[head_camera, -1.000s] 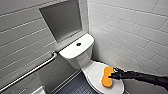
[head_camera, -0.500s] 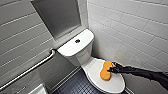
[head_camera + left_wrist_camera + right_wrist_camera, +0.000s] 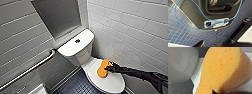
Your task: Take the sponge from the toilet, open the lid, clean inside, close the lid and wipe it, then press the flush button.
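The white toilet [image 3: 82, 56] stands in the corner with its lid [image 3: 110, 83] down. The orange sponge [image 3: 103, 69] rests flat on the lid's far half, near the wall. My right gripper [image 3: 109, 68] reaches in from the right and is shut on the sponge's edge. In the right wrist view the sponge [image 3: 223, 70] looms large over the lid [image 3: 198, 76], with the tank [image 3: 181, 64] behind. The flush button [image 3: 77, 40] sits dark in the middle of the tank top. My left gripper [image 3: 214, 45] hangs open over the floor.
A steel grab bar [image 3: 30, 68] runs along the grey tiled wall on the left. White tiled wall [image 3: 130, 32] stands close behind the toilet on the right. Dark blue mosaic floor [image 3: 75, 86] lies in front; my base with a blue cable [image 3: 186, 26] shows above it.
My right gripper has slid the sponge a little along the lid, toward the tank and the wall. The left arm has moved a little.
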Controlling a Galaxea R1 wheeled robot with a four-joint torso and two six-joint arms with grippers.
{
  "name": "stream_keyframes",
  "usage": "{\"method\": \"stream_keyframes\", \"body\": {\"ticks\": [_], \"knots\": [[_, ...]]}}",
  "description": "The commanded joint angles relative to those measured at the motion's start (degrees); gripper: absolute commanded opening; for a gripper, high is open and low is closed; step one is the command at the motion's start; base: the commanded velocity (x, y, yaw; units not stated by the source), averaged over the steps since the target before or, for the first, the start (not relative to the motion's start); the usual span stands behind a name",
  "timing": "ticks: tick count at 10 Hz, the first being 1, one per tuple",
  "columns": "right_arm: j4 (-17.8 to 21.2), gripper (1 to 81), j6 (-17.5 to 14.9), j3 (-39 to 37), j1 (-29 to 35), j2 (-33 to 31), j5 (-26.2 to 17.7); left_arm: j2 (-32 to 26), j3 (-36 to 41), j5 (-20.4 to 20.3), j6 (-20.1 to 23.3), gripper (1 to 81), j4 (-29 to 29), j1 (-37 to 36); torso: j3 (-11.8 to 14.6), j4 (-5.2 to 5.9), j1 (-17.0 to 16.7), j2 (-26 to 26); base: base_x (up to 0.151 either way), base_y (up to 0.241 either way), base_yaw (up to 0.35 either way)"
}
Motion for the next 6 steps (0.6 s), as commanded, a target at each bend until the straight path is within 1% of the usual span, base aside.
{"method": "stream_keyframes", "body": {"ticks": [1,2,3,4,5,6], "knots": [[1.5,1.0,10.8,-2.5,1.2,1.2,7.9,-1.4,0.4,3.5,0.2,81.1,-1.1,3.4,0.0,0.0,0.0,0.0,0.0,0.0,0.0],[1.5,1.0,11.3,-2.6,0.2,0.3,8.2,-1.3,0.4,3.1,0.2,81.1,-1.1,3.5,0.0,0.0,0.0,0.0,0.0,0.0,0.0],[1.8,1.0,11.9,-1.3,-1.3,-2.6,9.1,-1.2,0.5,3.1,0.2,81.1,-1.0,3.5,0.0,0.0,0.0,0.0,0.0,0.0,0.0],[1.7,1.0,13.6,0.9,-3.0,-6.0,11.6,-1.0,0.4,3.1,0.3,81.1,-0.9,3.5,0.0,0.0,0.0,0.0,0.0,0.0,0.0],[1.8,1.0,14.0,3.7,-4.0,-9.7,13.0,-1.0,0.4,3.1,0.3,81.1,-0.9,3.4,0.0,0.0,0.0,0.0,0.0,0.0,0.0],[1.4,1.0,13.8,8.6,-4.7,-13.8,13.9,-0.8,0.4,3.1,0.3,81.1,-0.5,3.5,0.0,0.0,0.0,0.0,0.0,0.0,0.0]]}}
